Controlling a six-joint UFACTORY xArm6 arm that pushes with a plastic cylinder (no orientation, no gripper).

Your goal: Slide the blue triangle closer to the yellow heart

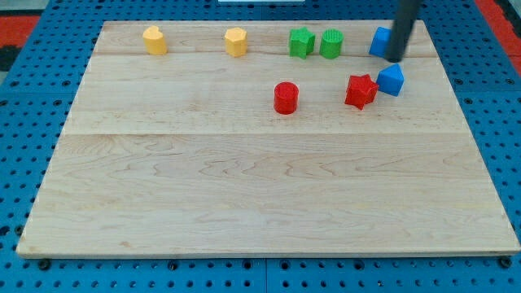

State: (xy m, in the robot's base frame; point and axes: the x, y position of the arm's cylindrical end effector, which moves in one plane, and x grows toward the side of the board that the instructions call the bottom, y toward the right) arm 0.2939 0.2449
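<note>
A yellow heart [154, 40] sits near the top left of the wooden board [244, 203]. A blue block that looks like a cube [378, 41] lies at the top right, its right side hidden behind my dark rod. My tip [395, 59] rests against that block's lower right edge, just above a second blue block, the triangle [391, 80]. The heart is far to the view's left of the tip, along the same top row.
A yellow hexagon [235, 41], a green star [301, 42] and a green cylinder [330, 43] stand in the top row between the heart and the blue cube. A red star [361, 89] touches the blue triangle's left side. A red cylinder [286, 97] stands further left.
</note>
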